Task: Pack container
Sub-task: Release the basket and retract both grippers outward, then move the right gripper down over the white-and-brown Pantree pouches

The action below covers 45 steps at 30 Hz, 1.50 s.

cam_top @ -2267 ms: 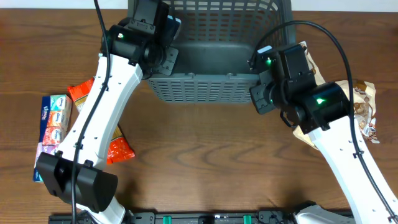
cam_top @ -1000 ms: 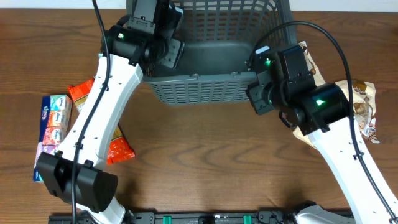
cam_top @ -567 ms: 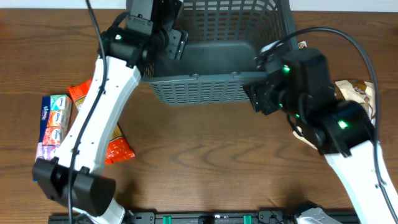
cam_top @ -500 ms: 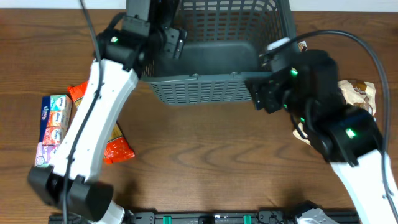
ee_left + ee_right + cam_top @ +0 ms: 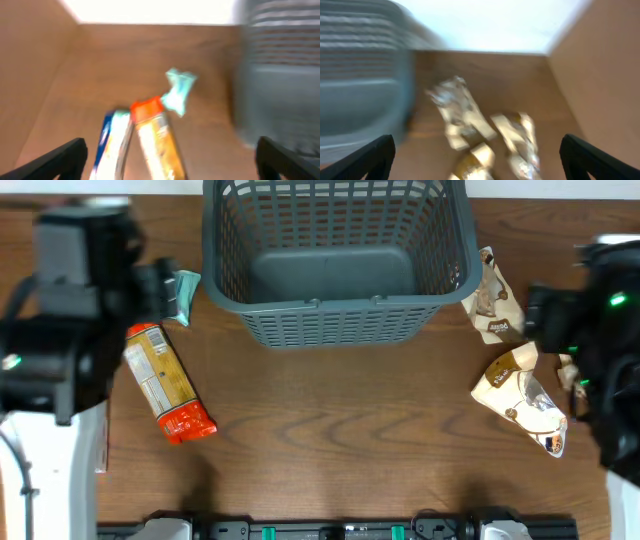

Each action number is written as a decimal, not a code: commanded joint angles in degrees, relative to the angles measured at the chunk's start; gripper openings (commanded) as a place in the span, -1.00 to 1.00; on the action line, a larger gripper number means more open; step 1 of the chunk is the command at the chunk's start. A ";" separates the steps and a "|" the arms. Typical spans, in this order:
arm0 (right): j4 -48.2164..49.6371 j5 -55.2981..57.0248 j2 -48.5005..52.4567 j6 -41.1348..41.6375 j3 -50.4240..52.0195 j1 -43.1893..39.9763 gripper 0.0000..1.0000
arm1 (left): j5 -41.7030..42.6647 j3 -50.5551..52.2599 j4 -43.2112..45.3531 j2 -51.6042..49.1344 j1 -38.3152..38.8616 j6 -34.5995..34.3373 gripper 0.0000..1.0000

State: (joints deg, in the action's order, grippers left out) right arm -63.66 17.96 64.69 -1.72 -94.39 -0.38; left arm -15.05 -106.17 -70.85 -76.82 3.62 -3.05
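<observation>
Overhead: basket [image 5: 330, 328] is empty; left gripper [image 5: 170, 162] and right gripper [image 5: 477, 162] gape, unloaded. Center over the orange pack [image 5: 168, 385] before closing.

Blurry frame. The right gripper [image 5: 485, 159] has its fingers spread wide, dark tips at 7 and 5 o'clock. The grey container [image 5: 360, 85] fills 9 to 10 o'clock, slotted wall showing. Crumpled beige snack packs [image 5: 461, 114] lie on the brown table [image 5: 600, 90] from centre to 6 o'clock, near the container; count unclear.
</observation>
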 commanded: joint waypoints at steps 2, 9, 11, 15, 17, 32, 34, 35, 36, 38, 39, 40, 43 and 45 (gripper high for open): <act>-3.91 -4.13 2.69 1.27 -2.38 -8.96 0.98 | -2.12 0.24 -5.07 0.35 -7.65 -8.41 0.97; -9.40 -8.33 9.20 -11.63 -2.36 -18.03 0.99 | 4.76 4.72 -6.69 -0.68 -10.62 -10.60 1.00; -9.49 -8.37 9.97 -14.84 -2.36 -18.03 0.99 | 4.76 5.27 -6.69 -0.68 -10.62 -12.39 1.00; -7.67 -10.10 9.16 -15.08 -2.62 -17.22 0.98 | 4.66 5.29 -6.23 -0.66 -10.62 -14.56 1.00; -8.55 -14.80 8.48 -14.64 -2.62 -17.11 0.99 | 3.80 5.31 -5.64 -0.66 -10.62 -15.08 1.00; -19.30 -17.33 9.18 -10.12 0.79 -17.73 0.99 | 3.63 5.35 -2.43 -0.66 -10.62 -15.08 1.00; -17.59 -17.92 10.69 -10.12 -2.34 -19.43 0.99 | 3.63 5.35 -2.54 -0.66 -10.62 -15.06 1.00; -17.46 -19.15 12.24 -10.12 -5.01 -20.68 0.98 | 3.63 5.35 -2.54 -0.66 -10.62 -15.06 1.00; -17.55 -20.15 13.70 -10.16 -7.26 -21.64 0.99 | 3.63 5.35 -2.47 -0.66 -10.62 -15.08 1.00; -18.40 -22.43 18.40 -11.04 -13.53 -24.37 0.98 | 3.63 5.35 -2.23 -0.66 -10.62 -15.08 1.00; -19.54 -24.20 21.79 -12.15 -17.64 -25.81 0.98 | 3.65 5.35 -2.10 -0.66 -10.62 -15.08 1.00; -20.85 -25.55 24.76 -12.76 -21.09 -26.86 0.99 | 3.65 5.35 -1.95 -0.66 -10.62 -15.08 1.00; -27.12 -31.43 33.31 -16.41 -29.42 -27.80 0.99 | 3.63 5.35 -1.46 -0.66 -10.62 -15.06 1.00; -30.67 -34.07 36.61 -18.95 -30.71 -26.99 0.98 | 3.63 5.35 -1.07 -0.66 -10.62 -15.06 1.00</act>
State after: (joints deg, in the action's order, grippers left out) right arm -91.55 -8.67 96.38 -15.77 -122.83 -27.86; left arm -10.90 -100.68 -72.34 -77.58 -6.70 -17.80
